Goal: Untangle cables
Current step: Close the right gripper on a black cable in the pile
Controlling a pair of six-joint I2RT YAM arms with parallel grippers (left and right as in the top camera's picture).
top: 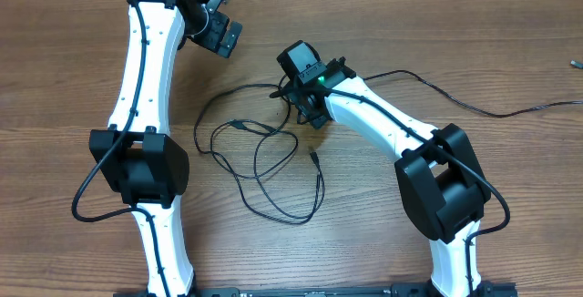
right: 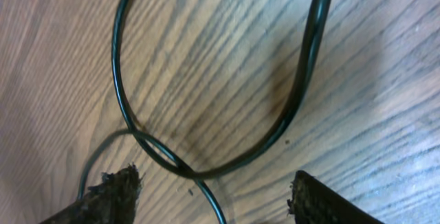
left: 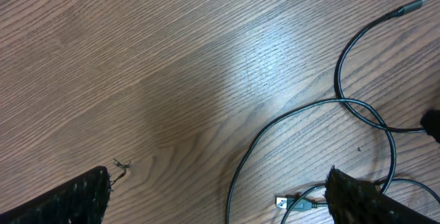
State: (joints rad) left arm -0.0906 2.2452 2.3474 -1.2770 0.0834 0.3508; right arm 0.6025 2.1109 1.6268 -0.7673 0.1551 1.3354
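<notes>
Thin black cables (top: 264, 165) lie in overlapping loops on the wooden table's middle. My right gripper (top: 305, 104) is low over the upper right of the tangle. In the right wrist view it is open (right: 213, 196), and two cable strands cross (right: 182, 163) on the wood between its fingertips. My left gripper (top: 219, 33) is at the far left, above and away from the loops. In the left wrist view it is open and empty (left: 220, 196), with cable loops (left: 357, 107) and a USB plug (left: 292, 202) near its right finger.
Another thin black cord (top: 510, 110) runs from the right arm toward the right edge. A small plug end (top: 576, 62) lies at the far right edge. Both arm bases stand at the front edge.
</notes>
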